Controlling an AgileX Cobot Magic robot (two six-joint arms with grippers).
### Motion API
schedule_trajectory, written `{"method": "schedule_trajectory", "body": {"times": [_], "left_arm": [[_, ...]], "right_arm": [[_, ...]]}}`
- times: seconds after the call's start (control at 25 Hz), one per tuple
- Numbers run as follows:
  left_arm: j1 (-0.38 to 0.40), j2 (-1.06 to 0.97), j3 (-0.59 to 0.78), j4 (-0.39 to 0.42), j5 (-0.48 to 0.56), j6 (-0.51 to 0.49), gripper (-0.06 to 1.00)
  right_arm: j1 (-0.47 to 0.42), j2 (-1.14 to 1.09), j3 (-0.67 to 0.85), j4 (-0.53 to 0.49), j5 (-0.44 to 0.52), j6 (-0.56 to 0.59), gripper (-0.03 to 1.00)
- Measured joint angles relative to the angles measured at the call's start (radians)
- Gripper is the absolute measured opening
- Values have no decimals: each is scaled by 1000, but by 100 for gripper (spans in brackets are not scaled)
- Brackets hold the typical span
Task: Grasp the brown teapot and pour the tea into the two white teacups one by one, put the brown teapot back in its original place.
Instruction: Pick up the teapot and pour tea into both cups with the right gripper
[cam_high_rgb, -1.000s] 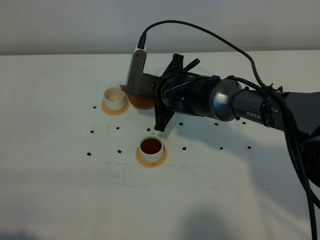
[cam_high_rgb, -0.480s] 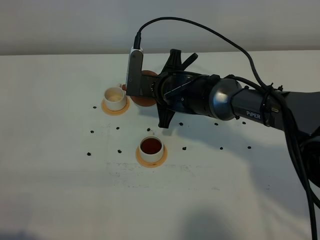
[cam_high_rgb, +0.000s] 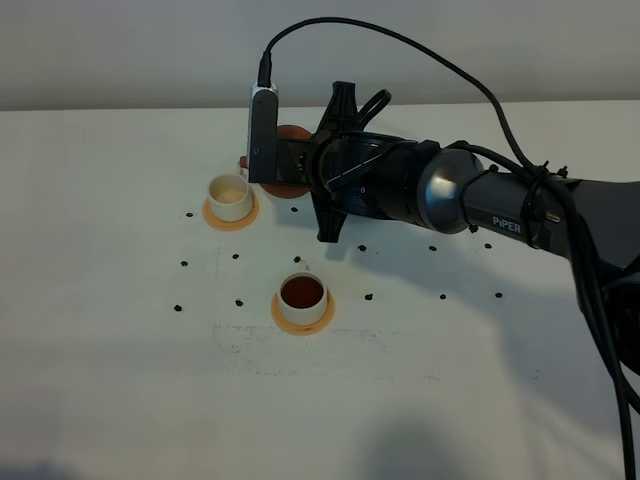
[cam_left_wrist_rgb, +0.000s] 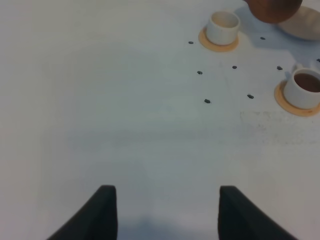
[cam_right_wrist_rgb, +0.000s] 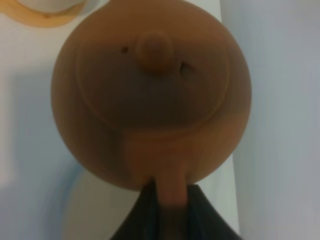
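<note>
Showing clearly only at right wrist: right gripper (cam_right_wrist_rgb: 170, 202) apparently clamped on brown teapot (cam_right_wrist_rgb: 150, 95) handle; left gripper (cam_left_wrist_rgb: 167, 195) jaws wide apart, empty.

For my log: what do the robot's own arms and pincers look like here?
The right arm is black, with a rounded silver-grey joint and white PiPER lettering. A white camera block sits at its wrist, and a black cable loops from it back along the arm. The left pincer shows two black, tapered fingers. The right pincer looks equally dark.
</note>
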Motion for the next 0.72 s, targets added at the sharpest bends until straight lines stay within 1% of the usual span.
{"method": "schedule_trajectory", "body": {"times": [0.32, 0.72], "left_arm": [[0, 0, 0, 0, 0, 0, 47], [0, 0, 0, 0, 0, 0, 47]], "right_arm": [[4, 0, -2, -22, -3, -45, 8], [9, 0, -14, -58, -13, -51, 8]]}}
